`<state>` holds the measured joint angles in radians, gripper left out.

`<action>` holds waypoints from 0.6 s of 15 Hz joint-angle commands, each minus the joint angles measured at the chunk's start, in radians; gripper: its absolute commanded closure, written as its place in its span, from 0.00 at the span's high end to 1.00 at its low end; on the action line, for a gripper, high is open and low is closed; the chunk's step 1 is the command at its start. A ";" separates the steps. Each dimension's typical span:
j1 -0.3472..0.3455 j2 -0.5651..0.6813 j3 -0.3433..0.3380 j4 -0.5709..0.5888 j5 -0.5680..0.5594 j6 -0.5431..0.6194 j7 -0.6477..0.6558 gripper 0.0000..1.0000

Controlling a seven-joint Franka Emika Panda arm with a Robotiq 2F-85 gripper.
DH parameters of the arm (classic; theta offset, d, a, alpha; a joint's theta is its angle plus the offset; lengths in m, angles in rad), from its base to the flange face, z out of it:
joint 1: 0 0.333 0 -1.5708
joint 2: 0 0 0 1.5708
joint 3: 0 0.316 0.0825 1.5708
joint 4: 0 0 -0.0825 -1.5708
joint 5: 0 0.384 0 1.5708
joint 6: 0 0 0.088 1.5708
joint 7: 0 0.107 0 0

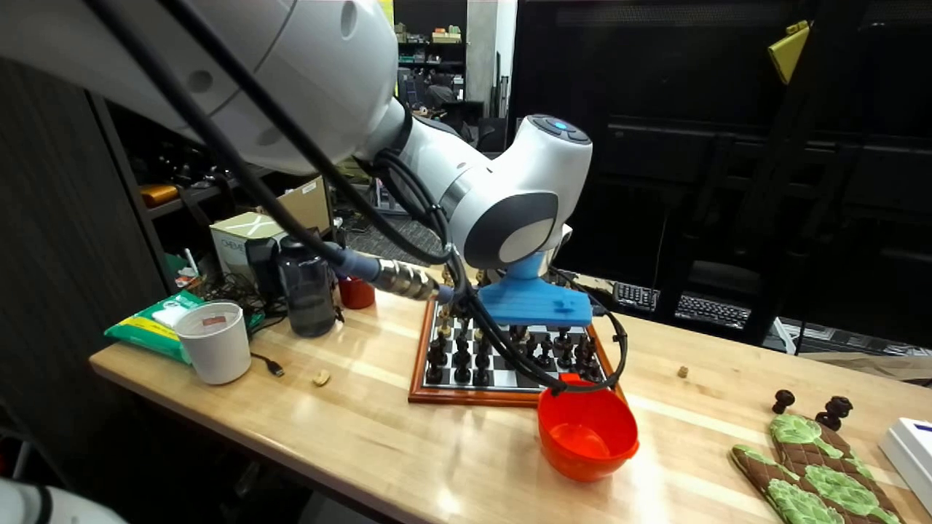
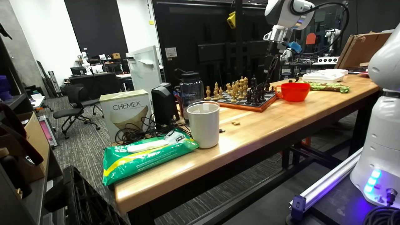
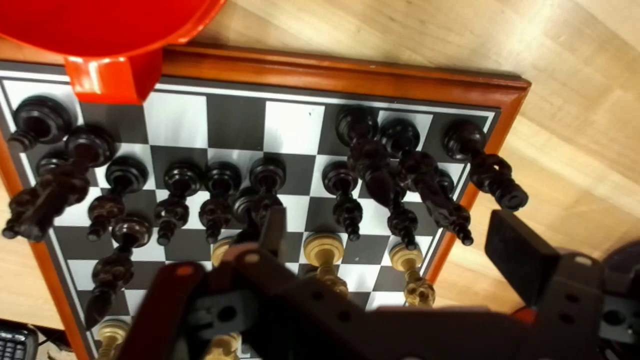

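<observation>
My gripper (image 3: 398,245) is open in the wrist view, with nothing between its fingers. It also shows in an exterior view (image 2: 271,64), pointing down above the chessboard (image 2: 247,107). The board has a red-brown wooden rim (image 3: 350,72). Several dark chess pieces (image 3: 342,185) and several tan pieces (image 3: 324,250) stand on it, apart from the fingers as far as I can tell. A red bowl (image 1: 586,429) with a handle sits at the board's corner; its handle overlaps the board in the wrist view (image 3: 105,80). The fingers are hidden in an exterior view behind the blue wrist part (image 1: 539,306) and cables.
A white cup (image 1: 212,346), a green wipes pack (image 2: 150,156), a dark bottle (image 1: 306,291) and a Chemex box (image 2: 126,112) stand at one table end. An oven mitt (image 1: 823,473), loose dark pieces (image 1: 834,411) and a white box (image 1: 910,451) lie at the other.
</observation>
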<state>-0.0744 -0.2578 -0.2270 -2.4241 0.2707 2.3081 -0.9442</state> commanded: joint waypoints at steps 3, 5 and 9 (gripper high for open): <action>0.028 -0.045 -0.004 -0.049 0.001 -0.002 -0.139 1.00; 0.042 -0.038 -0.003 -0.061 0.013 0.017 -0.200 1.00; 0.055 -0.033 -0.002 -0.073 0.020 0.017 -0.275 1.00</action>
<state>-0.0311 -0.2677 -0.2260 -2.4704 0.2766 2.3113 -1.1510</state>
